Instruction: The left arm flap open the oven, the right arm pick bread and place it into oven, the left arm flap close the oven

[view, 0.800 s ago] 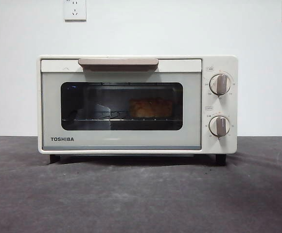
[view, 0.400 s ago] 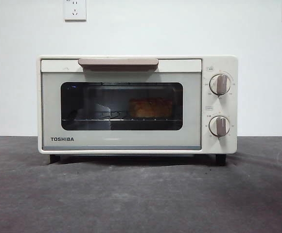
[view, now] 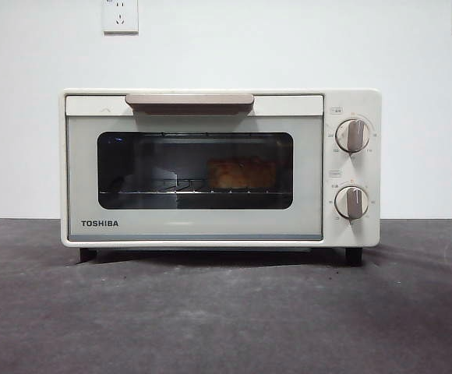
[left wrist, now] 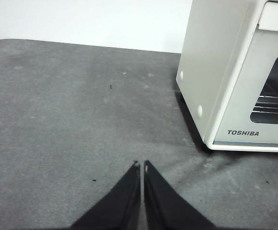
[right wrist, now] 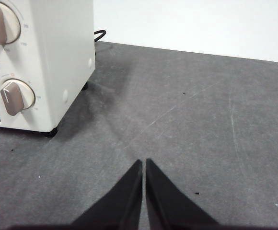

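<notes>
Where it lies behind the dark glass window, the lumpy orange-brown piece of bread (view: 241, 173) rests on the wire rack (view: 164, 187) inside the cream-white TOSHIBA toaster oven (view: 220, 167), toward the knob side of the window and much smaller than the pane. The oven's door is flapped shut, its beige bar handle (view: 189, 100) level along the top edge, and two beige knobs (view: 354, 135) stand one above the other on the panel beside the window. The oven sits on short black feet on a dark grey, lightly scuffed table mat (view: 226, 312), its back near a white wall (view: 288, 47) that carries two white sockets (view: 120, 15) above it. In front of the oven and out to both of its sides the mat lies open, with only small dark specks on it. Off the oven's TOSHIBA-logo corner, well apart from it, the left arm's black pointed gripper (left wrist: 140, 165) hangs over bare mat with its jaws pressed almost together, holding nothing. Off the knob-side corner, the right arm's black gripper (right wrist: 144, 162) hangs likewise, jaws together and empty, touching nothing.
</notes>
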